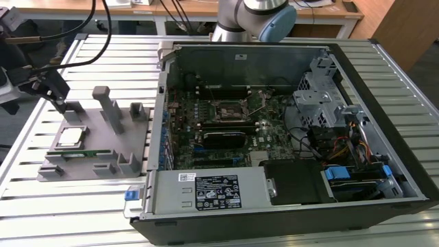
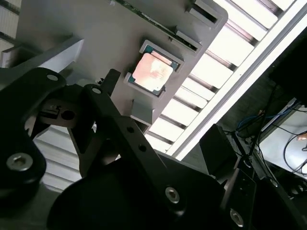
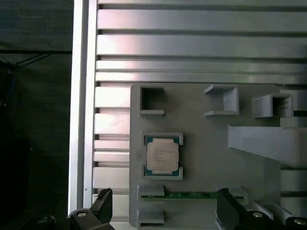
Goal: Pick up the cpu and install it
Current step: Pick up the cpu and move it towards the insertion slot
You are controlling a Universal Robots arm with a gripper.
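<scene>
Here the cpu [image 3: 162,156] lies flat in a recess of a grey holder [image 1: 79,167]. Raised lips at two of its edges seemingly keep it square for gripping. The gripper [image 3: 163,197] hovers above it, slightly off-centre, pointing down. Its fingers are spread wide and empty, well apart from the open computer case [image 1: 274,226].

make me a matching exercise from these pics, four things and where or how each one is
Things:
1. cpu
2. memory stick
3. socket
4. gripper

Place or state:
a. open, over the grey holder
b. black, inside the computer case
c. green, lying in a slot of the holder
d. silvery, seated in a pocket of the holder

Pairs: 1-d, 2-c, 3-b, 4-a
</scene>
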